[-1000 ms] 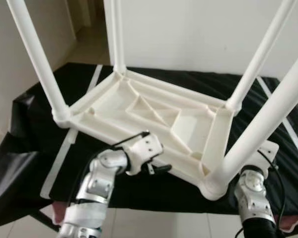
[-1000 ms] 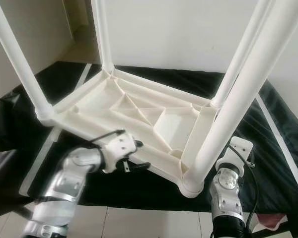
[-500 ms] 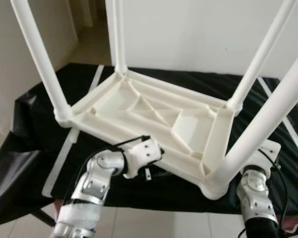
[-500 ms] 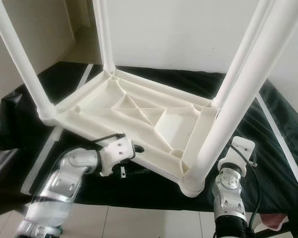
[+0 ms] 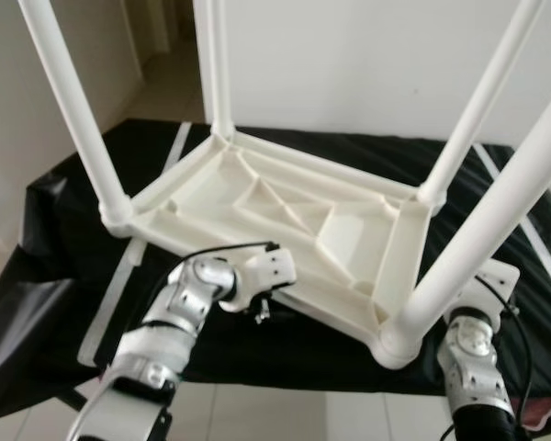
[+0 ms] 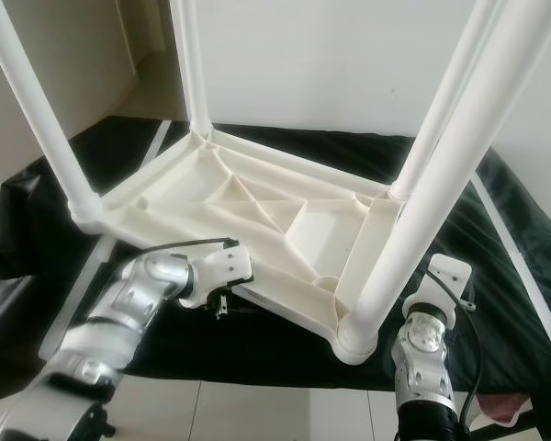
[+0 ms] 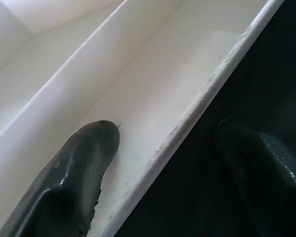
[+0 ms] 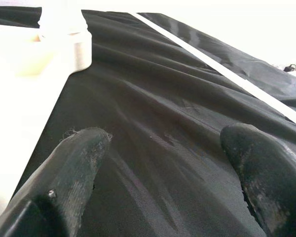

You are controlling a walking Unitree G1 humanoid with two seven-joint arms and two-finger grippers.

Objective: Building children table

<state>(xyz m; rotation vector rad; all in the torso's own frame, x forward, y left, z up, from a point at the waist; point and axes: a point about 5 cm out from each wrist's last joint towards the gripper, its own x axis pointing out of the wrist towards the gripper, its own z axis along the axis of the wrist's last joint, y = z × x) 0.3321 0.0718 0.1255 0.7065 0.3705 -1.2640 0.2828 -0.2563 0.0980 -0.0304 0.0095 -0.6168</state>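
Left wrist view has one black finger (image 7: 84,163) lying against the inner face of the white table's (image 5: 285,216) near rim, the other out over the dark cloth, so the left fingers (image 5: 260,310) stand apart astride that rim, not yet clamped. Right fingers (image 8: 163,173) are spread wide over bare black cloth beside a leg socket, holding nothing.

My judgement: if the left fingers close with only this shallow bite on a thin, smooth plastic lip, they may slip off, or any pull may drag the upturned table across the slick cloth towards the bench's near edge; the right arm (image 5: 473,363) sits close to the near leg (image 5: 482,243) and could nudge it.

The table rests upside down, four legs up, on a bench (image 5: 55,230) draped in black sheeting with white tape stripes. Behind are a plain white wall and a doorway onto pale floor.
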